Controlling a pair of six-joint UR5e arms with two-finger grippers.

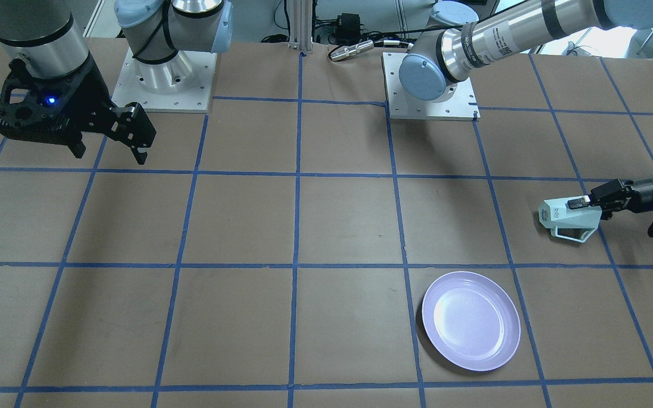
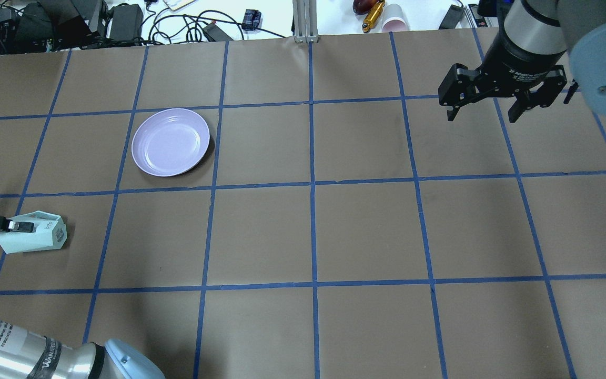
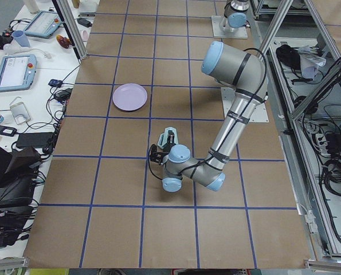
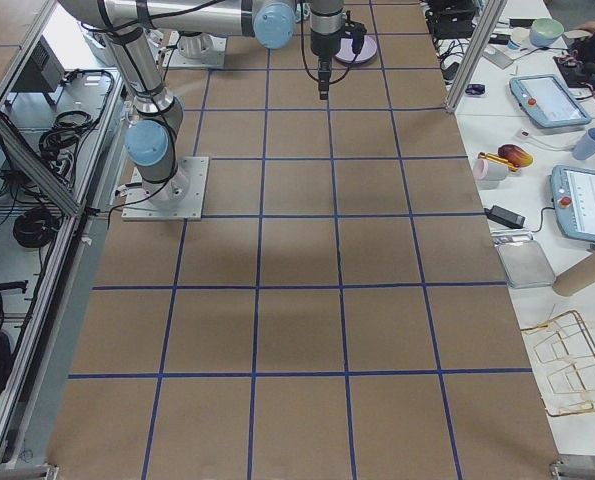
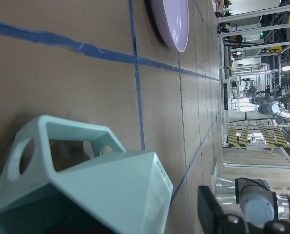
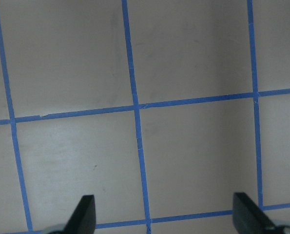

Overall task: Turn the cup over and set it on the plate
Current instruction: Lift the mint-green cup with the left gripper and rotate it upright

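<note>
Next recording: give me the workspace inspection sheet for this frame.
Surface: brown paper with blue tape grid.
Job's things: cup on its side, base toward the middle; plate empty, apart from it.
Clutter: nothing seen on the paper.
Grippers: left gripper still closing on the cup's wall; right gripper open, empty, above the paper.
Cables: tangle beyond the far edge.
Surroundings: pendants beside the table.

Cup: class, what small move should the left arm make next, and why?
Probably rotate the cup until its mouth faces up. The left gripper is still closing on its wall, and the cup lies on its side, labelled base facing sideways. The plate lies apart from it with nothing on it, so the flip likely comes first.
</note>
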